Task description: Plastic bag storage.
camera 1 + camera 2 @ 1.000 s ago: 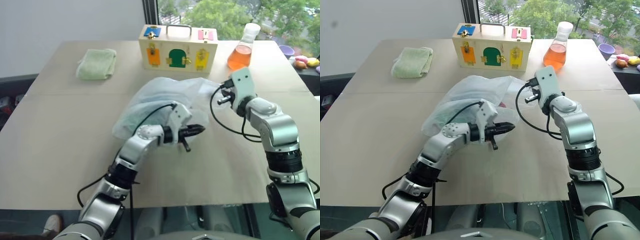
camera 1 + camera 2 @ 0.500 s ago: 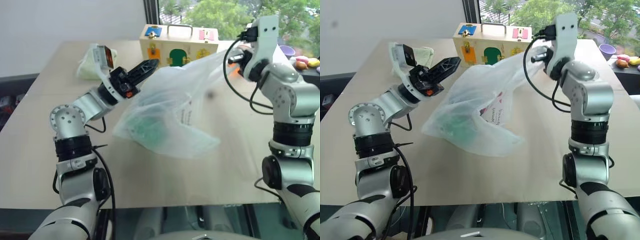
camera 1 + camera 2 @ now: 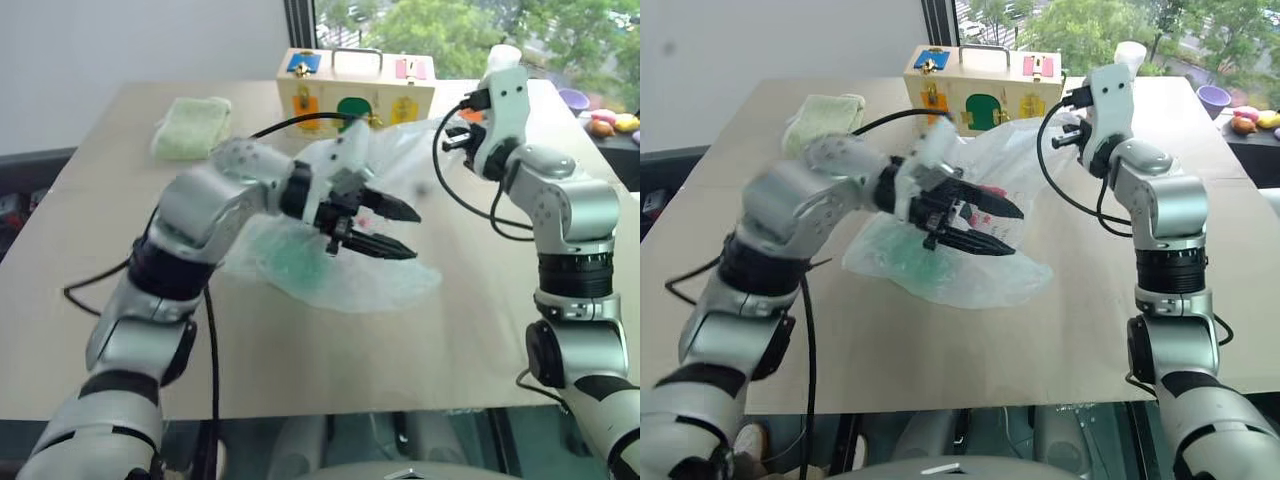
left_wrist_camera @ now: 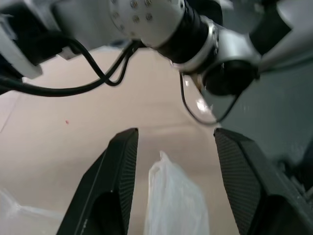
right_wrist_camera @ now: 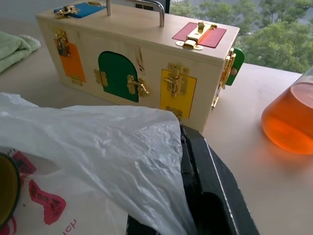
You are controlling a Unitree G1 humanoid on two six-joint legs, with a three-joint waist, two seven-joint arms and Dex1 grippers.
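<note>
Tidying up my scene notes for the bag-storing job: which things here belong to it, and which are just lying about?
Part of the job:
plastic bag
left gripper, jaws open above the bag
right gripper, shut on the bag's edge

Lying about:
wooden box
green cloth
flask of orange liquid

1. Daylight enters through the window (image 3: 440,25) behind the table (image 3: 100,300), and the scene is bright and even.
2. Shadows on the table are soft and faint.
3. The left arm (image 3: 215,200) is smeared by motion blur in both head views.
4. The left wrist view is soft and blurred throughout.
5. The right wrist view is sharp on the wooden box (image 5: 137,63); the trees outside look hazy.
</note>
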